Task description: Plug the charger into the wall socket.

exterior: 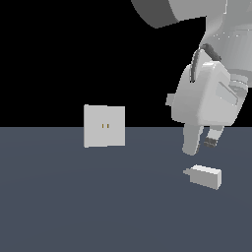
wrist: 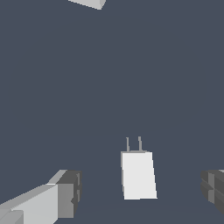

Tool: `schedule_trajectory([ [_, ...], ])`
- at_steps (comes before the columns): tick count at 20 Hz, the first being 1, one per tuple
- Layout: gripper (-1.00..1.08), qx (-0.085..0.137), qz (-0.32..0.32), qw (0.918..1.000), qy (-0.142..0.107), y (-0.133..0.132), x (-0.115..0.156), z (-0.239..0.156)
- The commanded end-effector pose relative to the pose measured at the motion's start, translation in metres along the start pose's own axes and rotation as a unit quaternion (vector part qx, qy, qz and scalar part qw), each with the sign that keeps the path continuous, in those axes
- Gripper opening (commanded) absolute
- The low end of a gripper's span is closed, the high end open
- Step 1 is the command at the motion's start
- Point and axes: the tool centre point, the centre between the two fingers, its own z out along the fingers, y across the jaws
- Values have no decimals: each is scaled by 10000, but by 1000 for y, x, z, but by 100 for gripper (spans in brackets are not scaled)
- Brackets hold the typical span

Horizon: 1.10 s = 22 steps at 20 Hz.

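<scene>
Hidden or cut off: in the exterior view the arm's upper links run out of frame at the top edge, and only the wrist and hand are seen whole. In the wrist view both fingertips are cropped, one at the lower corner and one at the side edge, and the wall socket [wrist: 89,3] shows only as a pale sliver at the frame edge. Its slots cannot be made out there.

Gripper [exterior: 201,142]: released, jaws spread wide with nothing between them, poised above the floor [exterior: 74,206] and not touching the charger [exterior: 205,176]. The dark pad of one finger [exterior: 211,141] is visible in the exterior view; the other pad faces away.

Charger: small white rectangular block lying flat on the dark grey-blue floor, just below the fingertips. Two thin grey prongs [wrist: 133,144] stick out of one end (in the exterior view they read as a single short grey stub, pointing toward that view's left).

Wall socket: flat white square plate standing upright on the floor, two small yellowish vertical slots near its centre. It stands well apart from the charger, toward the exterior view's left.
</scene>
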Motion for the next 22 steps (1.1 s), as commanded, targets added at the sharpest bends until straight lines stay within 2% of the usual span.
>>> schedule_trajectory([
  [1,100,11,-83,10000,29,3,-2,2],
  [13,100,25,-153,9999,49,5,-6,8],
  [22,100,27,-166,9998,47,5,-15,43],
])
